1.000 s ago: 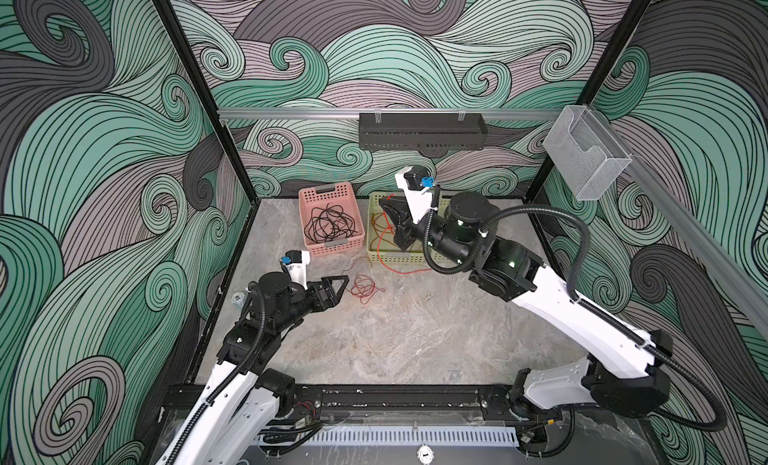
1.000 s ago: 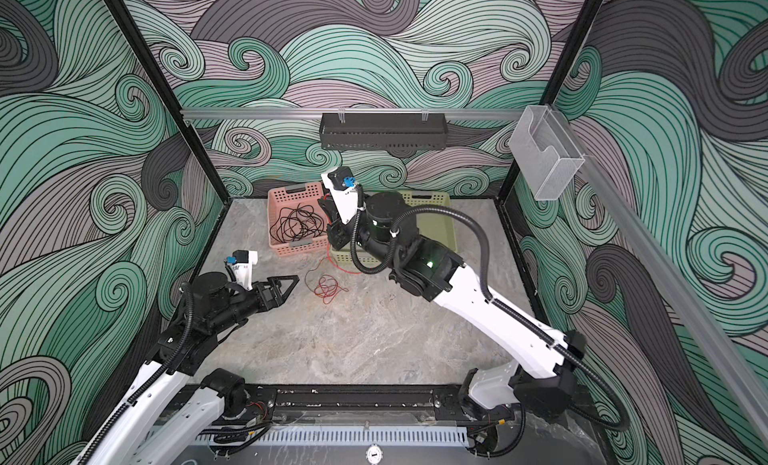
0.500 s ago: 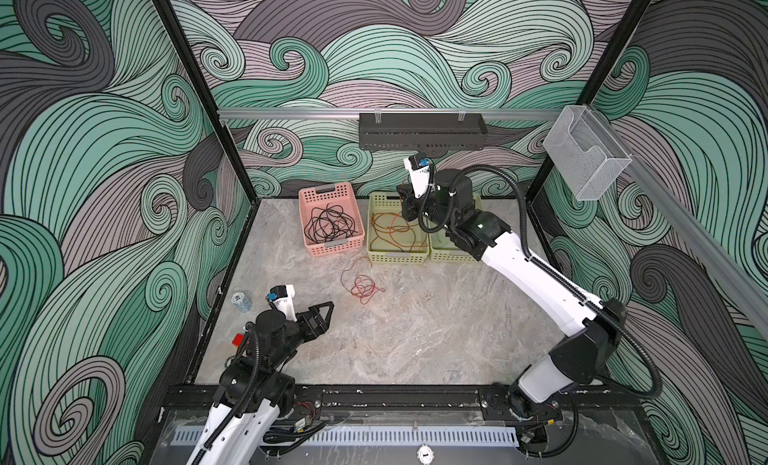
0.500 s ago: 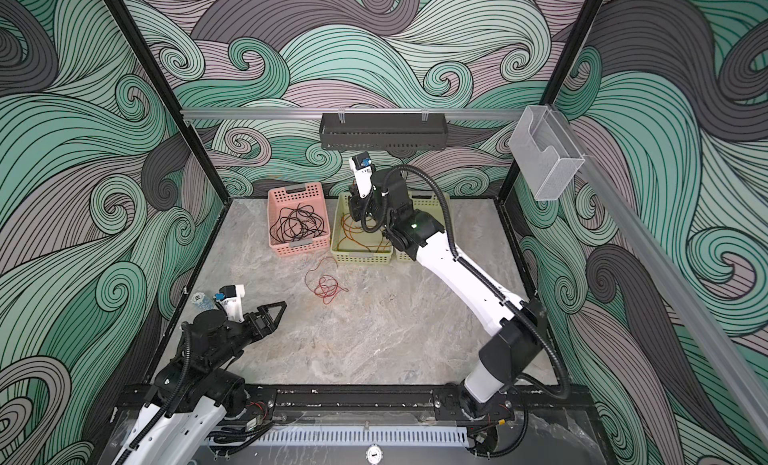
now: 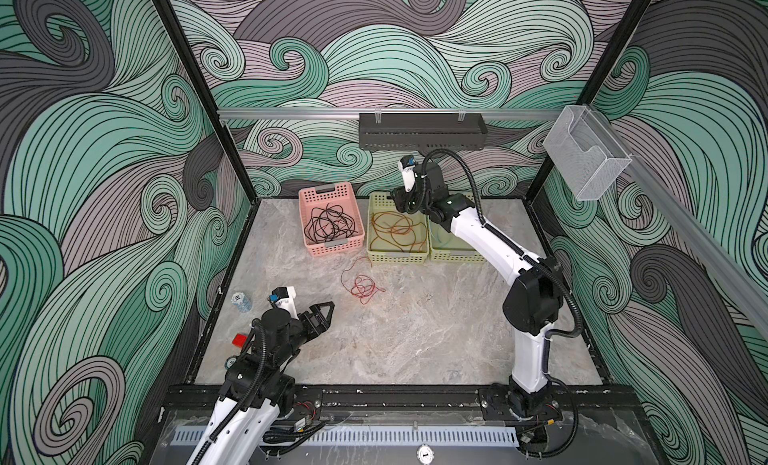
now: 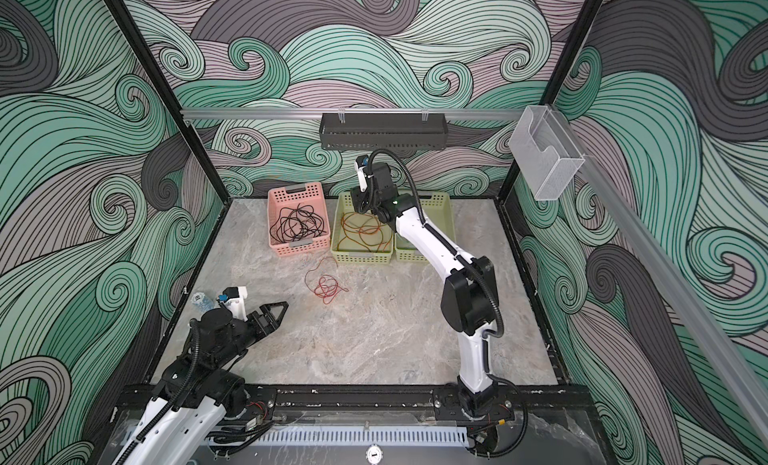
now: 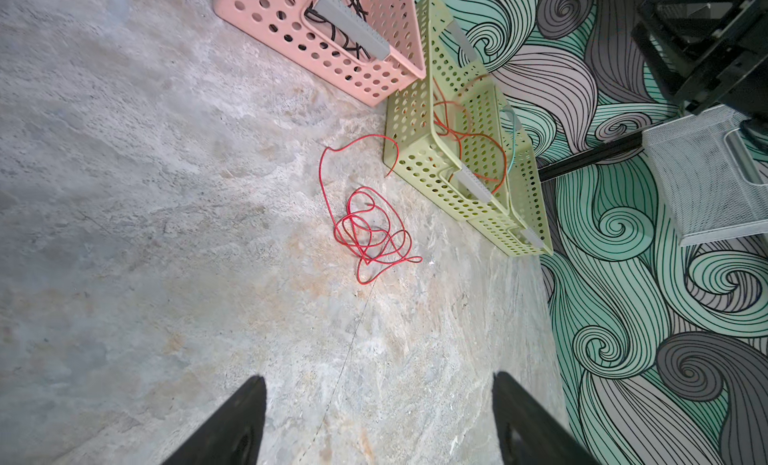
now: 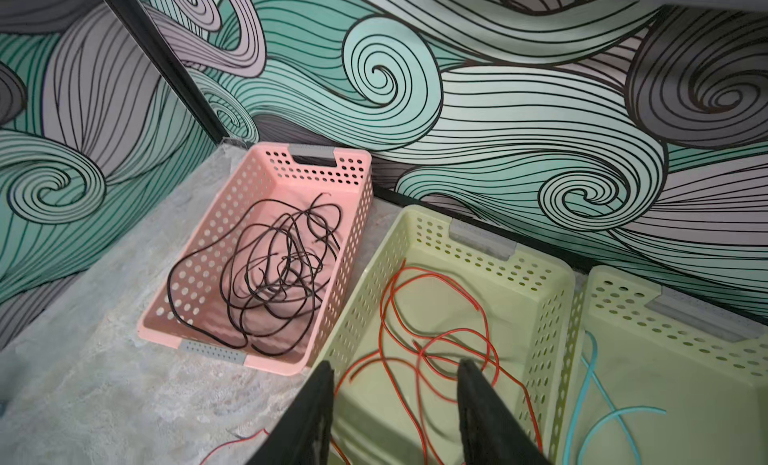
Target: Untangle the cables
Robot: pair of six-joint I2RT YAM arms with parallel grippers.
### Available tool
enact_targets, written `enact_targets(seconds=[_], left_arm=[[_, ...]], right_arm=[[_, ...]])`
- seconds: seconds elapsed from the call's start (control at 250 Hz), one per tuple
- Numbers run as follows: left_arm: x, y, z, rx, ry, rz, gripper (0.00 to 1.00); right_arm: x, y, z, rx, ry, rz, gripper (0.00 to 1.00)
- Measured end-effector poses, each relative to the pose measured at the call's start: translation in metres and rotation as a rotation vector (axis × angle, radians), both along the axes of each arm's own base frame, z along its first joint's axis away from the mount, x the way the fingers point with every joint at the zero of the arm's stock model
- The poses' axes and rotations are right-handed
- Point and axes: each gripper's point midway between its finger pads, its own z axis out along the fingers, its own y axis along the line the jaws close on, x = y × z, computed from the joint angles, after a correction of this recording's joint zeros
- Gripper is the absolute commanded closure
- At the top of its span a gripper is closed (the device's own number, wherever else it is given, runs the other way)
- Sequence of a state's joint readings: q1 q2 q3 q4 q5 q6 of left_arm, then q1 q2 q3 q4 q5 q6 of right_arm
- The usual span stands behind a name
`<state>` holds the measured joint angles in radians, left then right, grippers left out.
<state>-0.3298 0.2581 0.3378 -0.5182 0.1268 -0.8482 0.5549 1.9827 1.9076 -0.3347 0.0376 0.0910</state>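
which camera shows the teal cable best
Right wrist view: the teal cable lies plain in its green basket. Left wrist shows only a sliver through basket walls; in both top views the right arm mostly hides it.

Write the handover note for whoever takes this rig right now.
Grippers: left gripper, jaws open, empty, aimed at the red cable; right gripper, jaws open, empty, above the middle green basket.
Done: black cable in pink basket, orange cable in middle green basket, teal cable in right green basket.
Left to do: red cable, loosely tangled on the table.
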Motion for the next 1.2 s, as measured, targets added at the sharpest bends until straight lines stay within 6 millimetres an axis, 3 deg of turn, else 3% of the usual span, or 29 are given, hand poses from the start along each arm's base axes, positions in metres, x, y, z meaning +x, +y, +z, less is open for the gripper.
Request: enact_targets(seconds=[0.168,0.288,0.392,0.487,0.583,0.683,0.859,1.039,1.203], left_arm=[[0.004,-0.002,-0.001,-0.001,0.009,-0.003,0.18],[0.006,-0.002,-0.005,-0.005,0.032,0.007,0.18],[0.008,-0.001,-0.014,-0.010,0.066,0.032,0.18],[0.006,0.001,-0.026,-0.014,0.103,0.048,0.18],[0.005,0.002,-0.033,-0.021,0.123,0.061,0.18],[0.005,0.003,-0.037,-0.033,0.128,0.075,0.19],[0.008,0.004,-0.043,-0.053,0.125,0.101,0.22],[0.022,0.009,-0.060,-0.051,0.139,0.170,0.24],[0.040,0.009,-0.073,0.007,0.228,0.204,0.23]], right_arm=[[-0.030,-0.011,0.003,0.016,0.019,-0.011,0.54],[-0.079,-0.012,-0.007,0.033,0.040,0.016,0.61],[-0.135,0.014,-0.044,0.013,0.100,0.104,0.65],[-0.186,0.041,-0.098,-0.016,0.214,0.200,0.62],[-0.217,0.047,-0.149,-0.060,0.330,0.228,0.54],[-0.222,0.052,-0.181,-0.089,0.395,0.217,0.53],[-0.212,0.065,-0.221,-0.118,0.460,0.182,0.55],[-0.203,0.074,-0.240,-0.125,0.474,0.167,0.90],[-0.202,0.073,-0.238,-0.105,0.457,0.161,1.00]])
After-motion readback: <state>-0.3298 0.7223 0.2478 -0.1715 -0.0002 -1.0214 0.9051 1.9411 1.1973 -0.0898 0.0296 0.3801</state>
